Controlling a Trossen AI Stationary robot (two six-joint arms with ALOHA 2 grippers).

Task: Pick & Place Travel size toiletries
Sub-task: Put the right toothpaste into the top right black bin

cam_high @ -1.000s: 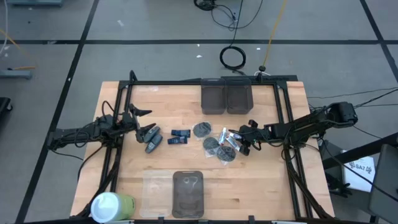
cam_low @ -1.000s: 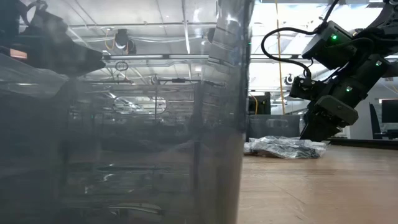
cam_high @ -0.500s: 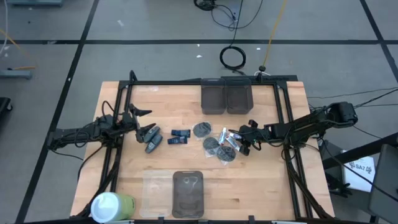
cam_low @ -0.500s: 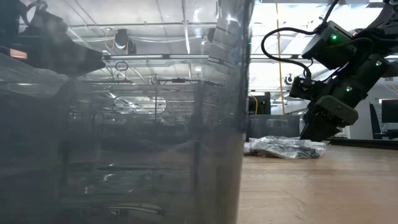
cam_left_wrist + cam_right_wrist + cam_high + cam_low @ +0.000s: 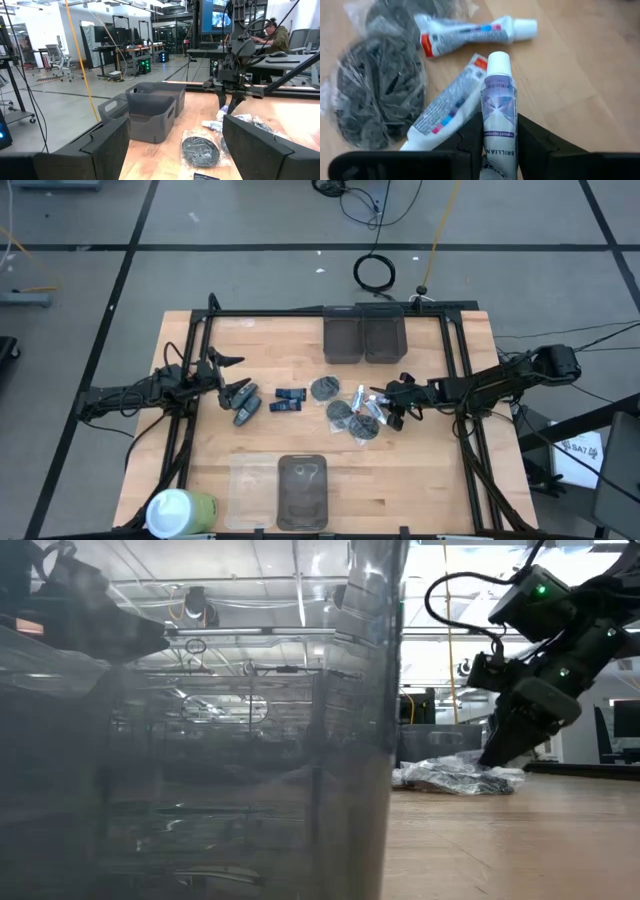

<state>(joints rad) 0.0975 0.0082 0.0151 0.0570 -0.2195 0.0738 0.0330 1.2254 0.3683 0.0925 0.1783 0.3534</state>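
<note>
My right gripper (image 5: 385, 406) (image 5: 498, 127) is at the pile of toiletries (image 5: 455, 777) right of the table's middle, shut on a white-and-purple tube (image 5: 498, 100). Beside it lie two white tubes with red and blue marks (image 5: 470, 32) (image 5: 447, 110) and dark round packets (image 5: 375, 95) (image 5: 323, 388) in clear wrap. Two dark blue packs (image 5: 289, 400) and grey bottles (image 5: 245, 408) lie flat further left. My left gripper (image 5: 232, 378) waits open beside the grey bottles, touching nothing. My right gripper pinches the white-and-purple tube between its two fingers (image 5: 470, 142), on the tube's lower body (image 5: 497, 145). The fingers lie along the tube, coming from the table's right and slanting down. The white cap (image 5: 498, 61) points away from the wrist, over another tube; whether it is lifted clear I cannot tell.
Two dark bins (image 5: 362, 338) (image 5: 150, 110) stand at the far edge. A see-through bin (image 5: 302, 488) stands at the near edge and fills the low view's left (image 5: 200, 740). The white-and-green cylinder (image 5: 180, 512) stands at the near left corner. A person (image 5: 275, 30) sits beyond the table.
My right arm has risen a little at the wrist and tipped steeper, while its fingers have stayed down at the pile. The left arm and the loose items have kept still.
</note>
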